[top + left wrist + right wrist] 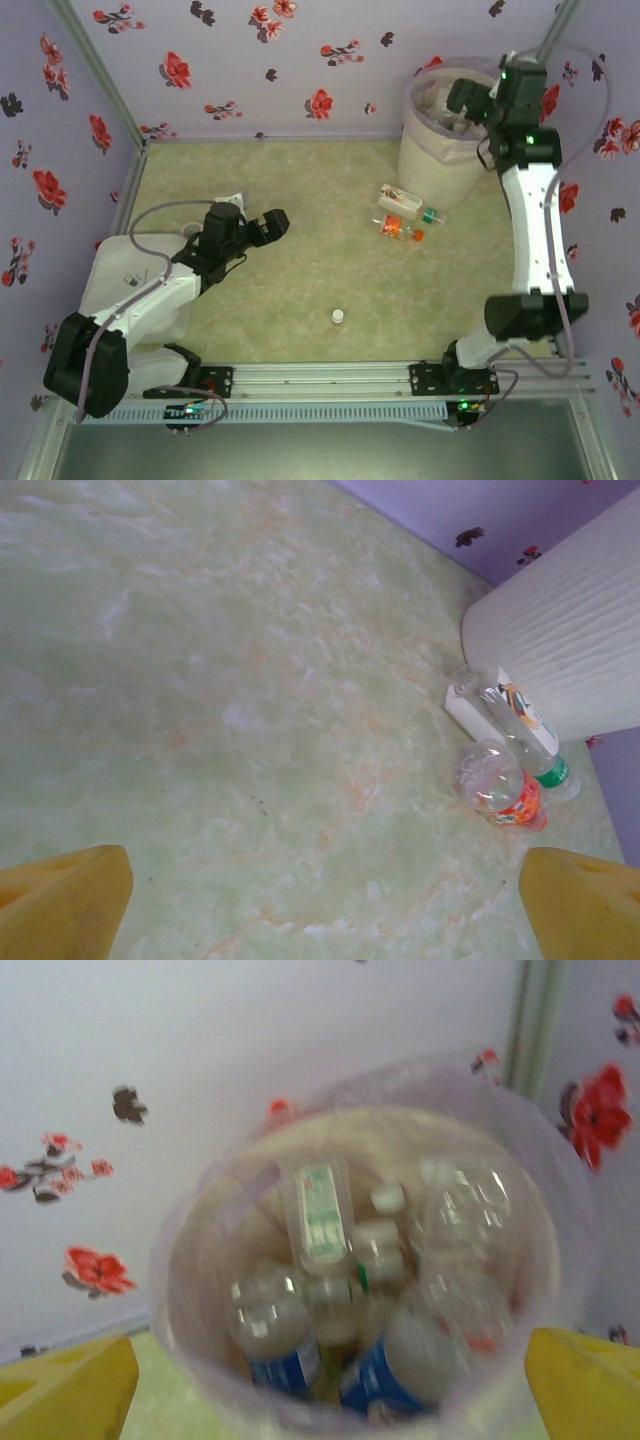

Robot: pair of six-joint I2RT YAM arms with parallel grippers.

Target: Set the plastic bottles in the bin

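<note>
Top external view: the left gripper hovers over the table, jaws spread wide and empty. A few plastic bottles lie just beside the bin. The right gripper hangs above the bin, jaws wide apart and empty.

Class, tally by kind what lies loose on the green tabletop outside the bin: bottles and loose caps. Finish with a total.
Plastic bottles: 2 (white-and-green-label bottle, red-label bottle)
Loose white cap: 1
Total: 3
A white piece beside the bottles is too unclear to class, so it is not counted.
</note>
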